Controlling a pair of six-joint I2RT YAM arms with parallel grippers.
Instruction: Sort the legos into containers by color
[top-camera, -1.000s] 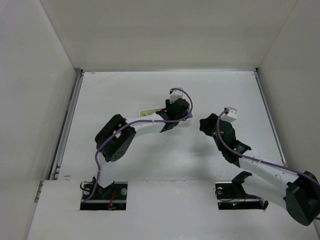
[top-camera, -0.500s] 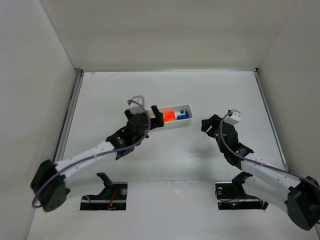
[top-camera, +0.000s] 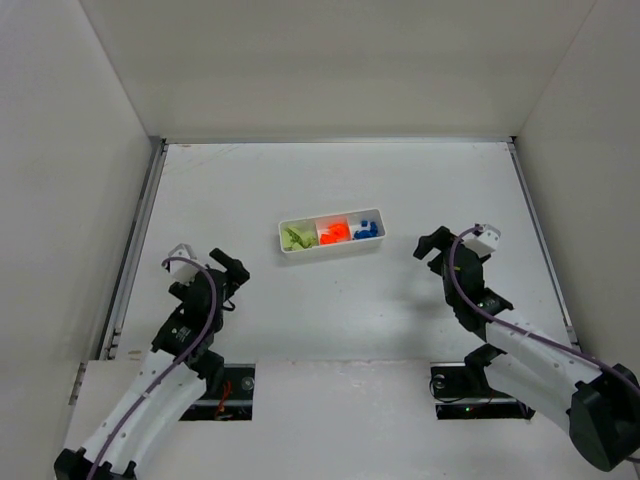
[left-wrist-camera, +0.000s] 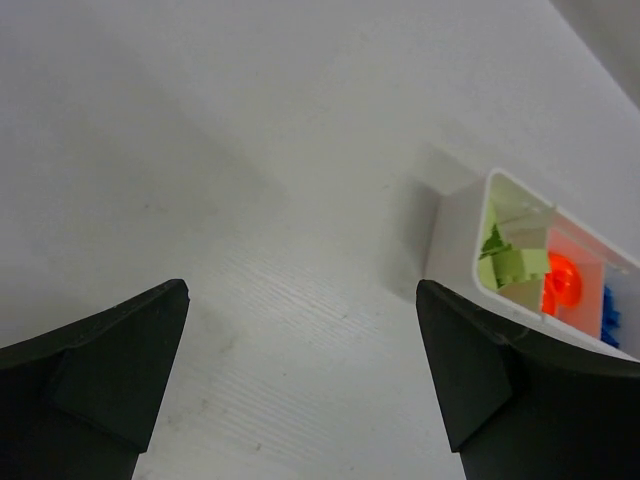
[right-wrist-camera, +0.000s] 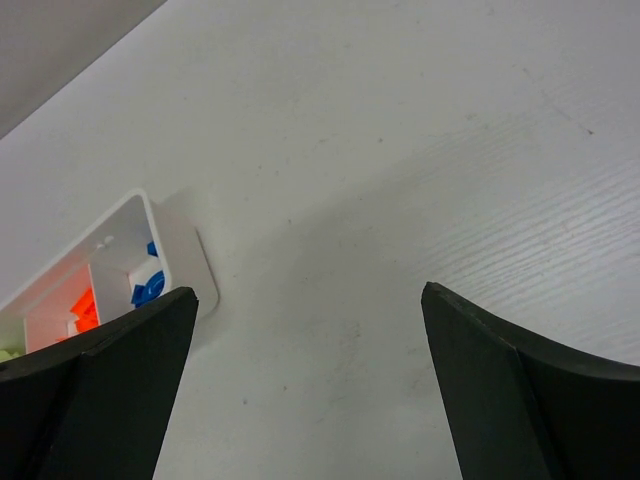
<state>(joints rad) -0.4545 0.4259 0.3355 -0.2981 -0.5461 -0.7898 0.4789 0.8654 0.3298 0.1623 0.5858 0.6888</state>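
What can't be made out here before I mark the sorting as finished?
- Top view: the green legos, orange legos and blue legos in the tray are too small to count or check for a stray colour.
- Left wrist view: the tray's blue end is mostly cut off by the frame edge and the left gripper.
- Right wrist view: its green end is mostly hidden behind the right gripper.

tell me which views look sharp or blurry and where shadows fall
Top external: even soft light, no glare, faint shadows; the legos in the tray are small colour blobs. Left wrist: its fingers are dark and soft-edged; a soft shadow lies beside the tray. Right wrist: fingers blurred, table grain crisp.
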